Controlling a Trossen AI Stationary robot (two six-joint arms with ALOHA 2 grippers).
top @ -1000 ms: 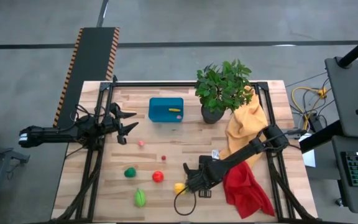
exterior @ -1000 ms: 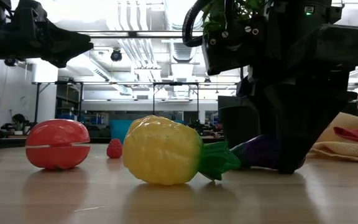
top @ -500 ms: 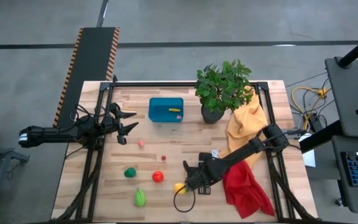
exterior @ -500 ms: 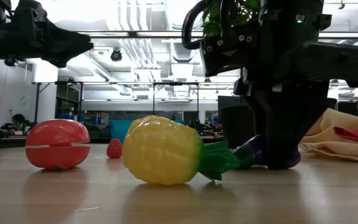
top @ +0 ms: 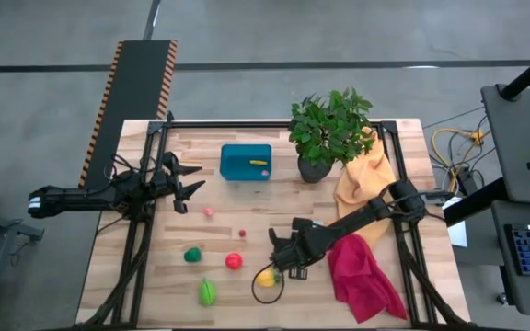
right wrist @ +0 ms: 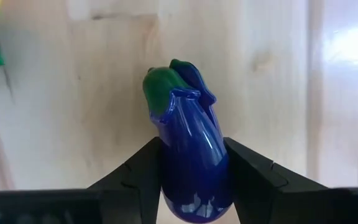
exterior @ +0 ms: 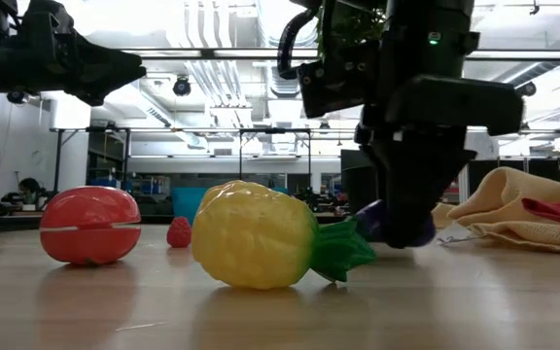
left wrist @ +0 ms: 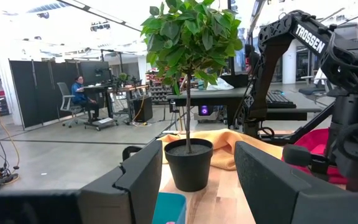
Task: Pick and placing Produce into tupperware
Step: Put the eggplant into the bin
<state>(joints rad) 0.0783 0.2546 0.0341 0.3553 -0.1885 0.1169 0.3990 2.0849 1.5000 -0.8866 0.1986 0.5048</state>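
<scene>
The desk (top: 247, 248) is pale wood planking in a black frame, standing on a grey floor; beyond it lies an open workspace with ceiling pipes and a seated person (left wrist: 79, 93).

On the desk: 1 teal tupperware (top: 246, 162) at the back, 1 potted plant (top: 325, 133), 1 yellow cloth (top: 364, 179), 1 red cloth (top: 362, 276).

Produce count: 1 yellow pineapple (exterior: 261, 233), 2 red pieces (top: 234, 261), 2 green pieces (top: 192, 255), 1 purple eggplant (right wrist: 191, 155).

The right gripper (top: 282, 250) jaws clamp the eggplant near the pineapple. The left gripper (top: 190, 179) jaws stand apart, empty, at the desk's left edge.
</scene>
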